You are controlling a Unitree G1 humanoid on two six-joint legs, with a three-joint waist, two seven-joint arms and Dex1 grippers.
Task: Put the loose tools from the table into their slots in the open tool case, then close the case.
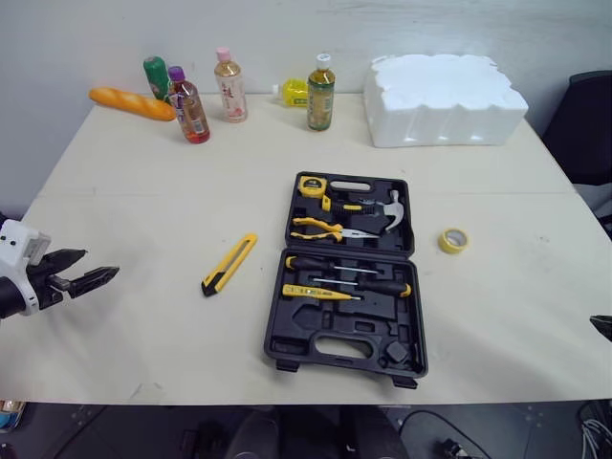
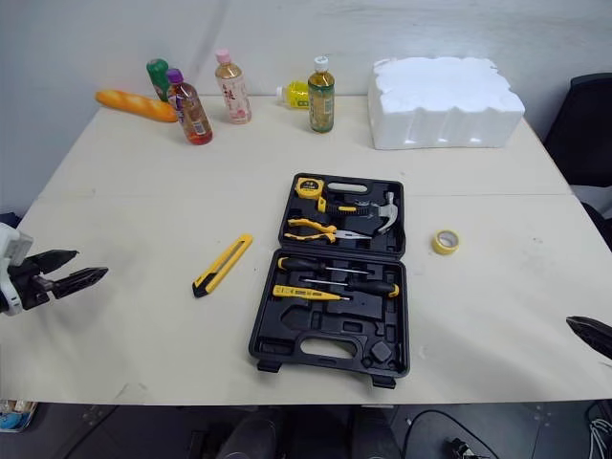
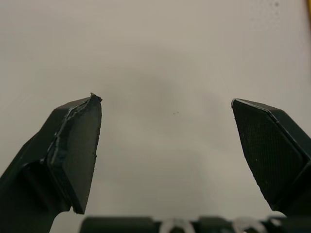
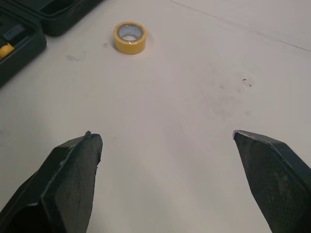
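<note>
Findings from the head views:

1. The tool case (image 1: 279, 346) lies open at centre frame on the surface (image 1: 153, 201), lid flat behind the base. Seated in it are a tape measure (image 1: 312, 185), a hammer (image 1: 390, 208), pliers (image 1: 325, 229) and two screwdrivers (image 1: 350, 267).
2. A yellow utility knife (image 1: 229, 264) lies loose on the surface left of the case, apart from it. A yellow tape roll (image 1: 453, 240) lies loose just right of the case's lid.
3. The left end effector (image 1: 100, 263) is at the left edge of the frame, released, with its fingers spread and nothing between them. It is well apart from the knife.
4. The right end effector (image 4: 165, 134) is at the lower right edge of the frame, likewise released and empty. It is above bare surface, with the tape roll ahead of it.
5. Along the upper edge stand several bottles (image 1: 321, 93), a bread loaf (image 1: 132, 103) and a white foam block (image 1: 444, 98).
</note>
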